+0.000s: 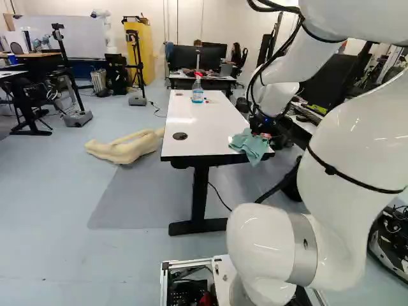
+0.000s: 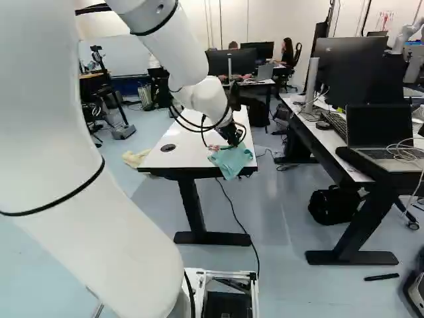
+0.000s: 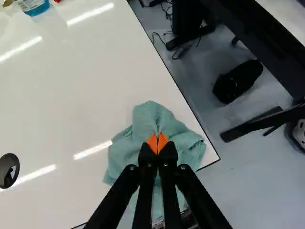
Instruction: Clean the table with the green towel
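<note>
Green towel (image 3: 125,152) lay bunched under the gripper (image 2: 233,136), at the corner of the white table (image 1: 197,137), partly hanging over its edge. The fingers were nearly together, with cloth pinched between. Right of the gripper stood a desk (image 2: 324,137).

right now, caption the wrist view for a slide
Gripper closed on the rumpled green towel at a corner of the white table

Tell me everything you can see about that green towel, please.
The green towel is pale, bluish-green, soft-looking cloth, bunched and creased rather than spread flat. It lies at a near corner of the white table, partly draped over the near edge. The jaws come down onto it and look closed, pinching a fold between their orange pads.
</note>
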### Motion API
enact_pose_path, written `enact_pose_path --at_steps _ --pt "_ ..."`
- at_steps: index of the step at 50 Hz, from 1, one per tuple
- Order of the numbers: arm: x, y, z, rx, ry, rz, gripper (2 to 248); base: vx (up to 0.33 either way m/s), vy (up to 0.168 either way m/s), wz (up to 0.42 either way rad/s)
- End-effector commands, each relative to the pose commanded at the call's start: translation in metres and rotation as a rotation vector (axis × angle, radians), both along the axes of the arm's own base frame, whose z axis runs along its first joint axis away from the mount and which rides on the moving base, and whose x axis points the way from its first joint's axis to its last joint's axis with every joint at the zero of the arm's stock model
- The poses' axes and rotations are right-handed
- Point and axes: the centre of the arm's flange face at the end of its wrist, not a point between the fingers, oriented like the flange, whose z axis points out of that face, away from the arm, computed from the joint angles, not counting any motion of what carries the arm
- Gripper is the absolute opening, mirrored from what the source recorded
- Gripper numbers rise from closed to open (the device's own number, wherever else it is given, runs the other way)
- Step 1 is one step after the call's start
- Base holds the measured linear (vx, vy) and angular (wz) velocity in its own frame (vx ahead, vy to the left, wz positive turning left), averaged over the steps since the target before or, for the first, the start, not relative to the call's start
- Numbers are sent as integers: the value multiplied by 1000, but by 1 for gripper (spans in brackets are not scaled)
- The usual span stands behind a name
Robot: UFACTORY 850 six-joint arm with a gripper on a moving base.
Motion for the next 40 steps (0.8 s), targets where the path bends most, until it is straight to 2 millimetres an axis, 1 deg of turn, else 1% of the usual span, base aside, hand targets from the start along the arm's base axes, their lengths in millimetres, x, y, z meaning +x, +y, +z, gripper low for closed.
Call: enact_pose_path --at_steps 5,19,40 --pt "1 -6 0 0 0 -12 21 0 0 0" --pt "1 -7 -1 0 1 -13 21 0 0 0" --pt "9 -10 -23 18 46 -13 21 0 0 0"
